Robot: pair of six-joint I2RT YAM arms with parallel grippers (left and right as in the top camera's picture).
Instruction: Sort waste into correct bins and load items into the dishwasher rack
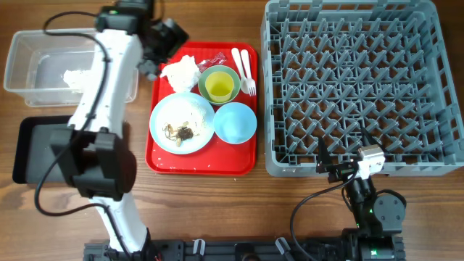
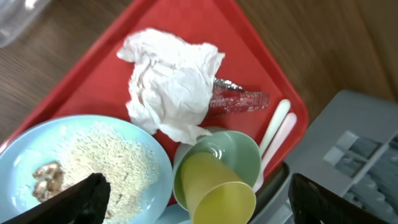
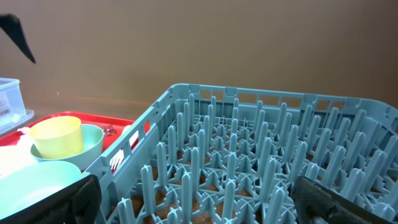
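Right pincer [image 3: 199, 199] sits parked with jaws apart and empty at the near wall of the rack [image 1: 270, 109], while farther out the left pincer [image 2: 205, 198], spread wide and holding nothing, hangs over the crumpled napkin [image 2: 171, 81] on the red tray [image 2: 81, 87], likely lining up to bin it first.

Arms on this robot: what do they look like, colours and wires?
The left arm has white tubular links, black joints and a looping black cable. The right arm is mostly black with a white-silver wrist block and a black cable. Both arms' fingers are black.
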